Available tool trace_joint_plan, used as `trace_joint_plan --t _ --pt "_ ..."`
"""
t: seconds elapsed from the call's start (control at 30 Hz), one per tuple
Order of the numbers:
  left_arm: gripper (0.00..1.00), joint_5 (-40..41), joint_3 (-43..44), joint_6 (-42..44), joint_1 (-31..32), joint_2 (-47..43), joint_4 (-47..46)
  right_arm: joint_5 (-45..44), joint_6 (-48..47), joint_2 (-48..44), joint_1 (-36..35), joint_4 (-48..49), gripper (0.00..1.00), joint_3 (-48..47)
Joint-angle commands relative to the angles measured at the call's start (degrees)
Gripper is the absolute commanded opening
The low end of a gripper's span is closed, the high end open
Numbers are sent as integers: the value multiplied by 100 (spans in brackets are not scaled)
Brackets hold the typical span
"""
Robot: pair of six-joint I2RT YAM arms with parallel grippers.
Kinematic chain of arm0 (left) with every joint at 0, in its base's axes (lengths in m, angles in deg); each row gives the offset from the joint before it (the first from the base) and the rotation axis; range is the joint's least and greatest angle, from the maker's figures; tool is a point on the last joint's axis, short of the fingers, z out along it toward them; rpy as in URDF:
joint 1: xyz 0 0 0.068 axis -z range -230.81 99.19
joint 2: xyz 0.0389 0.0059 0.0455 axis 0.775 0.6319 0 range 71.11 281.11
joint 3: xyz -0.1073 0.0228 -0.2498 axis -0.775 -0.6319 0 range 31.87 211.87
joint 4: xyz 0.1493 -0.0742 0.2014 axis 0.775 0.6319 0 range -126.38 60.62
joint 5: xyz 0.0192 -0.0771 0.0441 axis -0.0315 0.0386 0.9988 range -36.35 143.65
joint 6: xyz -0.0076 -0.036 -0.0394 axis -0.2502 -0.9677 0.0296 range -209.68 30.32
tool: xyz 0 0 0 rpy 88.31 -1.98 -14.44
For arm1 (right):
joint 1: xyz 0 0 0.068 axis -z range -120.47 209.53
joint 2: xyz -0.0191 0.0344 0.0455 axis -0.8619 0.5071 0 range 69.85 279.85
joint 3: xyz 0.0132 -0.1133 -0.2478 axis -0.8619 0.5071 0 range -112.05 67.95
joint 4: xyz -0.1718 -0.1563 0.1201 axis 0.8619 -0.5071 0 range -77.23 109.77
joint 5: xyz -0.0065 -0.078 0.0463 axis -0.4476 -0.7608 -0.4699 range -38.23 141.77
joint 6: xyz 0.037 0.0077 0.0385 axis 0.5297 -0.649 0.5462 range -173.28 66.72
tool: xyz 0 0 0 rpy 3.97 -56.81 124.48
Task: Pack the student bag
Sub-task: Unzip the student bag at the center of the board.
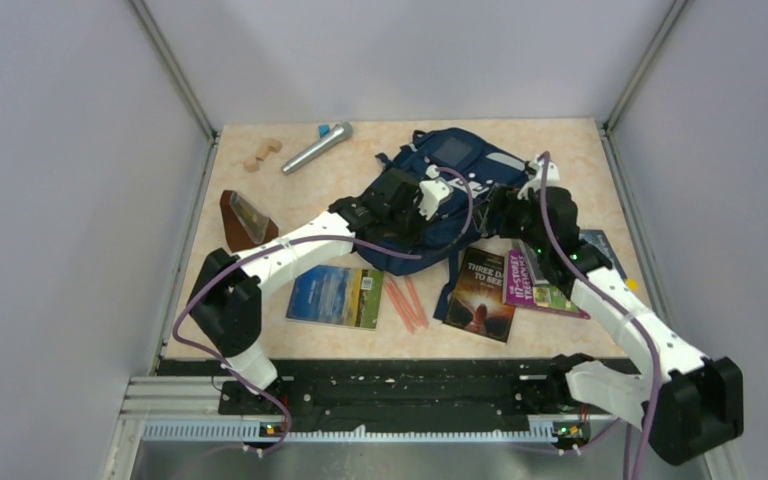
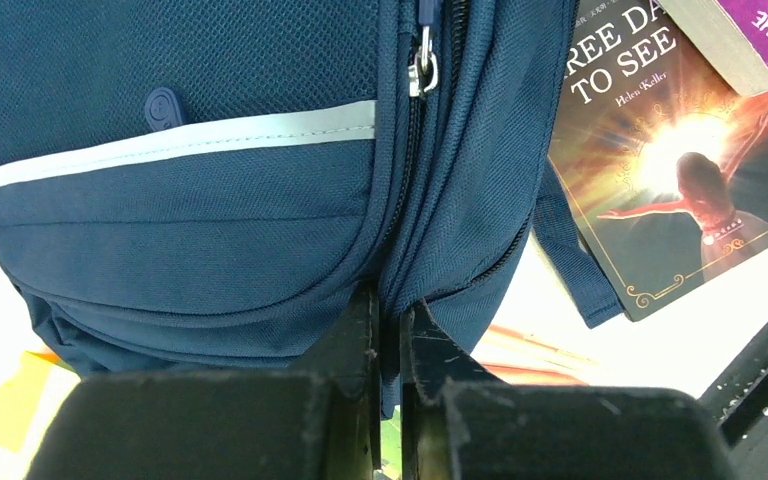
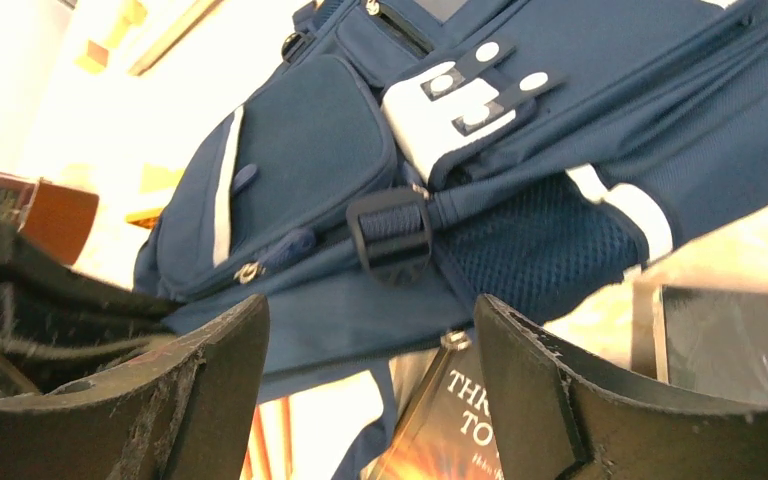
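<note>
Wood blocks (image 1: 262,154) sit far left on the tabletop (image 1: 610,160), with a silver cylinder and a blue block just right of them. Brown wedge box (image 1: 245,220) is nearer, by the left edge. Blue-green book (image 1: 336,296) is near-left, cover text too small to read. Orange sticks (image 1: 405,302) lie just beside it on the right.

Student bag (image 1: 460,170) lies flat at far centre, front pocket up, grey stripe across the pocket. My left end effector (image 2: 388,320) is pinched narrow on the bag's near edge, seam fabric between the fingers.

Sunburst-cover book (image 1: 482,295) is at the bag's near right corner. It reads "THREE DAYS TO SEE", with "Helen Keller" under it. A bag strap lies over its corner. Purple book (image 1: 535,280) overlaps it on the right. "THE" is legible and the rest looks like "117-STOREY TREEHOUSE", not sure.

My right end effector (image 3: 370,305) stands wide, nothing between the fingers. It faces the bag's side with the white snap tab and mesh pocket. Black book (image 1: 600,245) is far right, title unreadable.
</note>
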Motion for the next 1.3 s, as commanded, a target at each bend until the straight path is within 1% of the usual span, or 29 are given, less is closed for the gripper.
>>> trace_joint_plan --t 0.0,0.13,0.23,0.33,0.47,0.6,0.67,0.87,1.13,1.27 --pt "0 -65 251 -536 14 -165 -171 169 351 -907 25 -15 73 499" --pt "0 108 189 -542 10 -226 -243 121 670 -1516 22 -61 72 939" --pt "0 79 203 -546 10 -244 -230 225 1068 -1896 17 339 70 1434" --pt "0 -53 207 -541 10 -260 -240 216 1515 -2061 16 834 69 2014" --pt "0 -86 204 -544 10 -266 -245 146 1977 -2026 16 1006 65 2327" --pt "0 -163 200 -542 14 -297 -242 3 2518 -2009 16 1422 64 2713" --pt "0 -210 189 -541 10 -314 -255 -232 2785 -1959 16 1873 61 2955" --pt "0 -212 207 -542 10 -310 -221 -738 3413 -1753 25 2642 51 3406" --pt "0 -263 217 -544 10 -354 -216 -1162 3557 -1475 109 3022 46 3392" --pt "0 -283 218 -547 18 -385 -209 -1212 3722 -1182 209 3487 43 3448"
